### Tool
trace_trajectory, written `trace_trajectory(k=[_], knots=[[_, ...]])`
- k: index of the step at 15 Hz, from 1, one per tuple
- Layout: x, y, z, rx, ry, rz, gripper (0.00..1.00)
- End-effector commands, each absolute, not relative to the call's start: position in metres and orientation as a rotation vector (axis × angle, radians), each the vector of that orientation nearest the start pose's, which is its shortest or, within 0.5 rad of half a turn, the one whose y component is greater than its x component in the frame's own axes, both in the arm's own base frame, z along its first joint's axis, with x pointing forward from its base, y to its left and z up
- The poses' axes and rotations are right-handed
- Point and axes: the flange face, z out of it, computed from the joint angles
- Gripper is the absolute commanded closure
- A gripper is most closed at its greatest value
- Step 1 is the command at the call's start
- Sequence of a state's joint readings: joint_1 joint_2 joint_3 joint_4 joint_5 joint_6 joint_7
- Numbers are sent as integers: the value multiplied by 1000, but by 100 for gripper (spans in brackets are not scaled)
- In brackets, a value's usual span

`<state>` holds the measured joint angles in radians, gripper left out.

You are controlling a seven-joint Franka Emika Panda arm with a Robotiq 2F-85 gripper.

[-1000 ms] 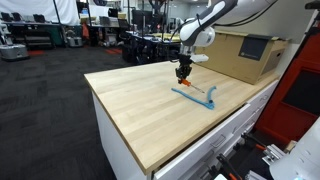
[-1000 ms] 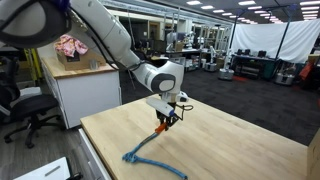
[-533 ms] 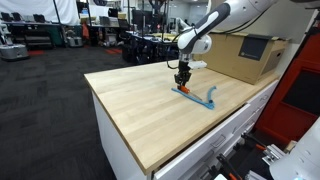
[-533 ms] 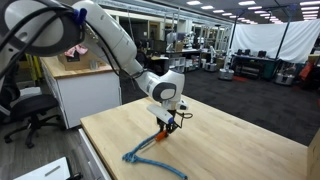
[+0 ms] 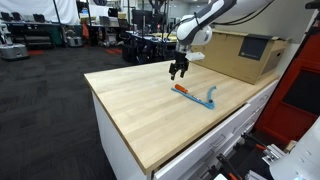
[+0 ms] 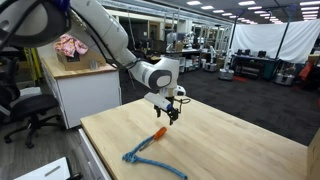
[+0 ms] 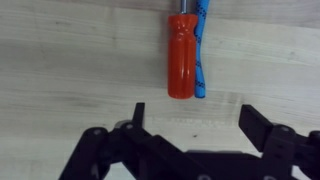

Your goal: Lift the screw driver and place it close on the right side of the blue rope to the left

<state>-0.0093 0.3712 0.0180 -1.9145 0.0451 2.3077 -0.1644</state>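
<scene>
The screw driver (image 5: pixel 183 90) (image 6: pixel 159 134), orange-handled, lies flat on the wooden table (image 5: pixel 140 110). In the wrist view its handle (image 7: pixel 180 55) rests right against the blue rope (image 7: pixel 201 60), the two lying parallel. In an exterior view the rope (image 6: pixel 145 155) stretches on toward the table's near edge; its hooked end (image 5: pixel 209 97) shows in an exterior view. My gripper (image 5: pixel 178 70) (image 6: pixel 172 115) (image 7: pixel 195 112) hangs open a little above the screw driver's handle end. Nothing sits between its fingers.
A large cardboard box (image 5: pixel 245 55) stands at the back of the table beside the arm. The table's drawer front (image 5: pixel 215 145) drops off below the rope's side. A second bench with a pink object (image 6: pixel 70 45) stands apart from the table.
A second ago my gripper held the screw driver above the rope. It lowered it onto the table beside the rope, let go, opened and rose.
</scene>
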Motion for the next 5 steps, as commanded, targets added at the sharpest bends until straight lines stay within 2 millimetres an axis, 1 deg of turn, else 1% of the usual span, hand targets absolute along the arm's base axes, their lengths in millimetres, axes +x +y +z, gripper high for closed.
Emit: trace_trajectory(k=[1,3,5], knots=[[609,32,348,-3135,-302,-140,0],[601,49,372,-3151,-371,-185,0],[592,65,390,-3169,-432,-212,0]])
